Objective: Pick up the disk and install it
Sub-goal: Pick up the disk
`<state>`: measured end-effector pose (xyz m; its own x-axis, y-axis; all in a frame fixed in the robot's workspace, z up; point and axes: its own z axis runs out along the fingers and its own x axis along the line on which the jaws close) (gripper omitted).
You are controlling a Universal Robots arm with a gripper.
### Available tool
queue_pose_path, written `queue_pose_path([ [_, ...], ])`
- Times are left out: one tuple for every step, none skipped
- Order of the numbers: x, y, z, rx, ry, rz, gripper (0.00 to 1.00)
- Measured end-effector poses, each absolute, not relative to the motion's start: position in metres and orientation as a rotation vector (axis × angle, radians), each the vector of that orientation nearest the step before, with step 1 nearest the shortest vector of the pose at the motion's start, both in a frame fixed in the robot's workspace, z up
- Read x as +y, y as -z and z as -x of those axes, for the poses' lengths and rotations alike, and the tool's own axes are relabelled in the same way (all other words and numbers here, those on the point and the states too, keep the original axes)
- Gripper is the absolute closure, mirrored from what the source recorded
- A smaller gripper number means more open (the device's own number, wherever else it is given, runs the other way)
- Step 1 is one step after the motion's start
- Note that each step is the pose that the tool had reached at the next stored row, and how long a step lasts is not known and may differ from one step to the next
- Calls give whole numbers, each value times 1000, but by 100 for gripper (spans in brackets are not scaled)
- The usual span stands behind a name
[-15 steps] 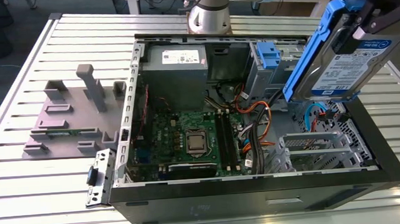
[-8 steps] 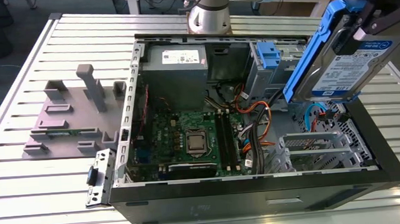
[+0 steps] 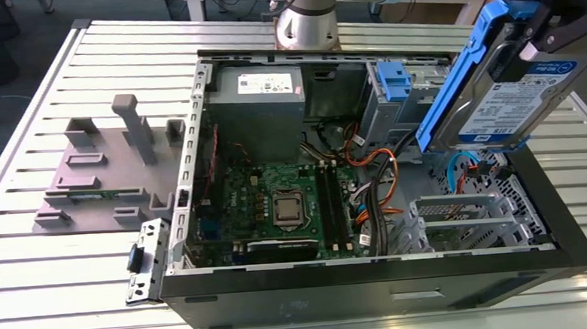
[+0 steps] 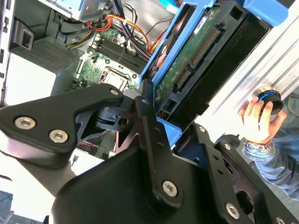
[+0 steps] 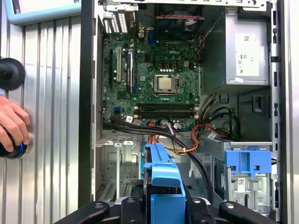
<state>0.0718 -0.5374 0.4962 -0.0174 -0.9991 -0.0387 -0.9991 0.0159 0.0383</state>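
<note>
Exterior view: gripper (image 3: 543, 42) clamped on silver-grey labelled disk in blue plastic bracket (image 3: 506, 97), held tilted above open black computer case (image 3: 381, 288) | risk: bracket snagging orange cables (image 3: 379, 160), judged from proximity.

Blue, silver-grey and green across an open computer case

The disk (image 3: 511, 93) held up in the black gripper (image 3: 557, 15) is silver-grey with a white-and-blue label, framed by a bright blue bracket (image 3: 460, 73). Below the gripper, the motherboard (image 5: 154, 88) is green and the cables (image 5: 187, 140) beside it are orange, black and red. The power supply (image 3: 259, 91) is grey with a white sticker. The ribbed table (image 3: 57, 260) is pale silver; the fixture block (image 3: 103, 171) is matte grey. A hand (image 4: 257, 119) near the gripper has a blue denim sleeve (image 4: 275, 158).
</note>
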Motion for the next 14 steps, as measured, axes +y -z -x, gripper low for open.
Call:
queue_pose_path([
  [-538,-496,-72,2239,-85,2201,63],
  [-538,-496,-72,2238,-85,2201,63],
  [-538,-496,-72,2238,-85,2201,63],
  [-538,-496,-72,2238,-85,2202,63],
  [-538,-496,-72,2239,-85,2202,63],
  [-539,-496,-72,2239,-85,2201,63],
  [-539,-496,-72,2239,-85,2201,63],
  [-539,-496,-72,2239,-85,2201,63],
  [-539,-496,-72,2239,-85,2201,63],
  [-539,-496,-72,2239,-85,2201,63],
  [-540,-496,-72,2239,-85,2201,63],
  [-540,-496,-72,2239,-85,2201,63],
  [-540,-496,-72,2238,-85,2201,63],
  [-540,-496,-72,2238,-85,2201,63],
])
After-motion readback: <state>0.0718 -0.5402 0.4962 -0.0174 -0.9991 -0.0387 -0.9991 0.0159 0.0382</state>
